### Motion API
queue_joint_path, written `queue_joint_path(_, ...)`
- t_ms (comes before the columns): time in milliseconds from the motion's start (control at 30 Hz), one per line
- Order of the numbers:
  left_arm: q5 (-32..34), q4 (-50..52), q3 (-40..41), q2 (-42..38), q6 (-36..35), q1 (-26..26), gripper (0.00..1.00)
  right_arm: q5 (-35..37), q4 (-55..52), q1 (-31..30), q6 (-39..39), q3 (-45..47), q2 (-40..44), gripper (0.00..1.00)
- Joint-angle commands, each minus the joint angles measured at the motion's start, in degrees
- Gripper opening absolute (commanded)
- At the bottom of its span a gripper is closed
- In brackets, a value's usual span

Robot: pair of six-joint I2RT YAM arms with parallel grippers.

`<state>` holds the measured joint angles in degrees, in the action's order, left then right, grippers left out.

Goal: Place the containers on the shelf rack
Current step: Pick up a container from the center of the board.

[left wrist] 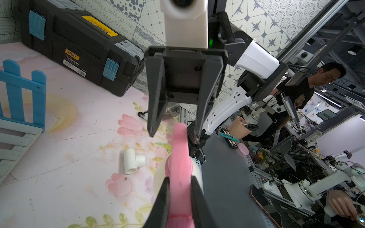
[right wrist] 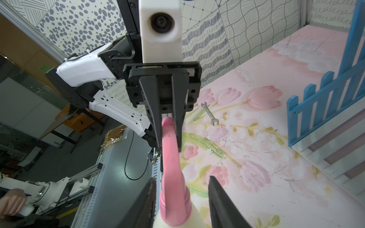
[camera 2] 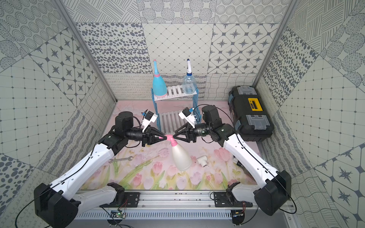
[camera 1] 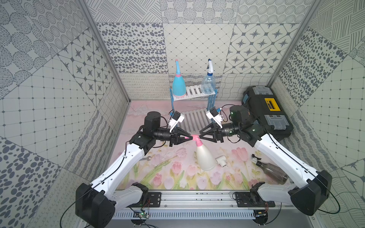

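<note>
Two on the rack, top views: light blue bottle (camera 1: 178, 84) and clear bottle (camera 1: 208, 83) stand upright at opposite ends of the top shelf of the shelf rack (camera 1: 194, 92).
Cream bottle, both top views: cream bottle (camera 2: 180, 158) is in front of the rack, tilted, with its pink trigger (camera 2: 170, 138) between the two claws. A white pipe tee (camera 1: 221, 160) lies just beside its body.
Smoky bottle, a top view: smoky bottle (camera 1: 270, 170) lies on its side on the floral mat (camera 1: 167, 177), beside the right forearm and well apart from the rack.
Left wrist view: left gripper (left wrist: 179, 201) is clamped on the pink trigger, both fingers pressed against it. The right gripper (left wrist: 174, 136) faces it, its fingers straddling the trigger's base with a gap on each side.
Right wrist view: right gripper (right wrist: 182, 197) is parted around the trigger's base and grips nothing. The left gripper (right wrist: 168, 142) is closed on the trigger's far end.
</note>
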<state>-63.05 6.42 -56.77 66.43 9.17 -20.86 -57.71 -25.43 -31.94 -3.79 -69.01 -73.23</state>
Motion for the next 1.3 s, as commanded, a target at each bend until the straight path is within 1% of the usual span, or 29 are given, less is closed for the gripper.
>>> queue_joint_path(0, -2.61, 0.41, -1.06, 0.50, -2.34, -0.10, 0.00, -1.21, -0.07, -0.73, 1.23, -1.93, -0.42, 0.40)
queue_joint_path(100, -2.37, 0.16, -1.09, 0.73, -2.12, -0.05, 0.00, -0.98, -0.90, -1.14, 2.04, -1.95, -0.46, 0.37)
queue_joint_path(233, -2.01, 0.09, -1.21, 0.82, -2.20, -0.06, 0.00, -0.45, -1.75, -1.36, 2.86, -2.10, -0.53, 0.31)
queue_joint_path(367, -1.75, 0.06, -1.19, 0.98, -2.15, -0.05, 0.00, 0.30, -2.54, -1.45, 3.97, -2.19, -0.43, 0.20)
queue_joint_path(467, -1.60, 0.04, -1.13, 1.04, -2.06, -0.06, 0.00, 1.65, -2.94, -1.54, 5.13, -2.04, -0.04, 0.05)
queue_joint_path(567, -1.55, -0.48, -1.01, 1.03, -1.49, -0.03, 0.00, 3.16, -3.12, -1.62, 6.13, -1.69, 0.67, 0.00)
queue_joint_path(667, -1.51, -1.59, -0.72, 1.06, -0.62, -0.06, 0.00, 5.05, -3.13, -1.90, 7.36, -1.21, 1.59, 0.00)
queue_joint_path(700, -1.33, -1.93, -0.52, 1.01, -0.34, -0.06, 0.13, 5.84, -3.13, -1.97, 7.75, -1.06, 1.86, 0.00)
queue_joint_path(767, -1.12, -3.34, -0.17, 1.06, 0.43, -0.06, 0.60, 7.04, -3.07, -2.15, 8.22, -0.80, 2.45, 0.00)
queue_joint_path(800, -1.05, -4.11, 0.20, 1.02, 0.91, -0.03, 0.78, 7.65, -3.09, -2.11, 8.32, -0.69, 2.71, 0.00)
queue_joint_path(833, -0.91, -5.12, 0.61, 0.92, 1.49, -0.05, 0.89, 8.35, -3.11, -2.14, 8.53, -0.54, 2.96, 0.00)
queue_joint_path(867, -0.75, -5.95, 0.99, 0.78, 2.07, -0.04, 0.95, 9.18, -2.99, -2.10, 8.67, -0.28, 3.33, 0.00)
queue_joint_path(900, -0.45, -7.15, 1.56, 0.61, 2.46, 0.01, 0.98, 10.01, -2.96, -2.14, 8.80, -0.01, 3.82, 0.00)
queue_joint_path(967, 1.45, -8.99, 2.89, -0.13, 3.36, 0.10, 0.99, 12.44, -2.66, -2.16, 8.81, 0.90, 4.88, 0.00)
queue_joint_path(1000, 3.46, -10.05, 3.70, -0.82, 3.78, 0.23, 0.99, 14.32, -2.33, -2.10, 8.69, 1.52, 5.66, 0.00)
queue_joint_path(1133, 16.31, -14.54, 9.63, -6.73, 4.15, 0.92, 0.99, 23.89, 1.71, -2.10, 6.74, 6.68, 9.72, 0.00)
queue_joint_path(1200, 21.71, -14.30, 11.85, -9.64, 3.93, 1.60, 0.99, 30.45, 7.85, -2.09, 4.47, 11.42, 13.19, 0.00)
queue_joint_path(1267, 25.21, -13.55, 13.49, -11.57, 3.65, 1.95, 0.99, 36.65, 13.64, -2.15, 2.73, 15.98, 15.91, 0.00)
